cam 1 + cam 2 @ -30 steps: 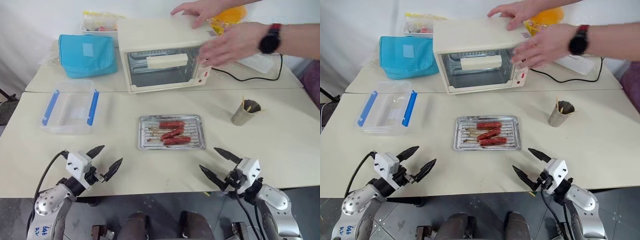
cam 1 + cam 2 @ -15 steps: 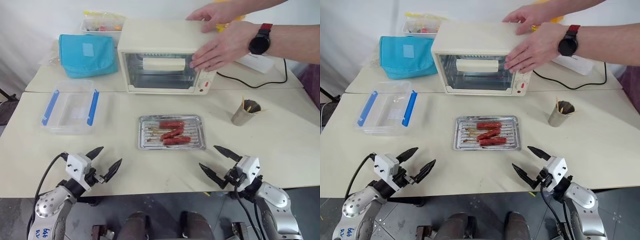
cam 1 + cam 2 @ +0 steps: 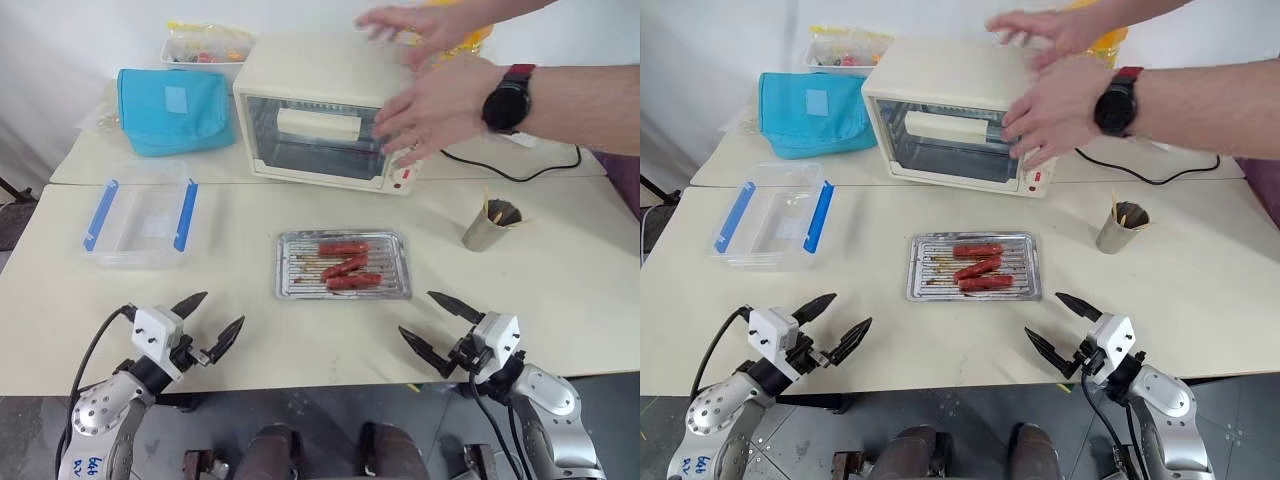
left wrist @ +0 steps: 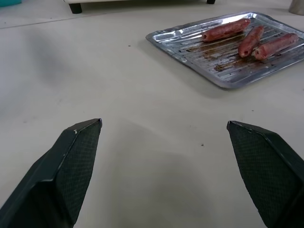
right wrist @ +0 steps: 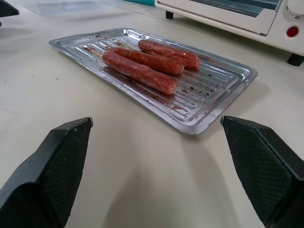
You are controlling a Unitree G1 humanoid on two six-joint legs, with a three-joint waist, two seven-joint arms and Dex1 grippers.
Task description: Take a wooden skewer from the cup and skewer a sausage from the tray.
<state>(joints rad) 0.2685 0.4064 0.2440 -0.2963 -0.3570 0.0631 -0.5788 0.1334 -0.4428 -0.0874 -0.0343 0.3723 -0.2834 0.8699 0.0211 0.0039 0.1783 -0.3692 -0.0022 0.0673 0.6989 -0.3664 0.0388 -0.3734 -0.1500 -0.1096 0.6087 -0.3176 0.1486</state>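
Hovering left gripper, right gripper, fingers spread

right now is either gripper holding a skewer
No, the left gripper and right gripper both hang open and empty, and the skewers sit in the cup.

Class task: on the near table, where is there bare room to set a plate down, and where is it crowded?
Bare table lies between the clear box and the tray, between the tray and the cup, and along the front edge between the left gripper and right gripper. The far table is crowded: toaster oven, blue bag, a person's hands.
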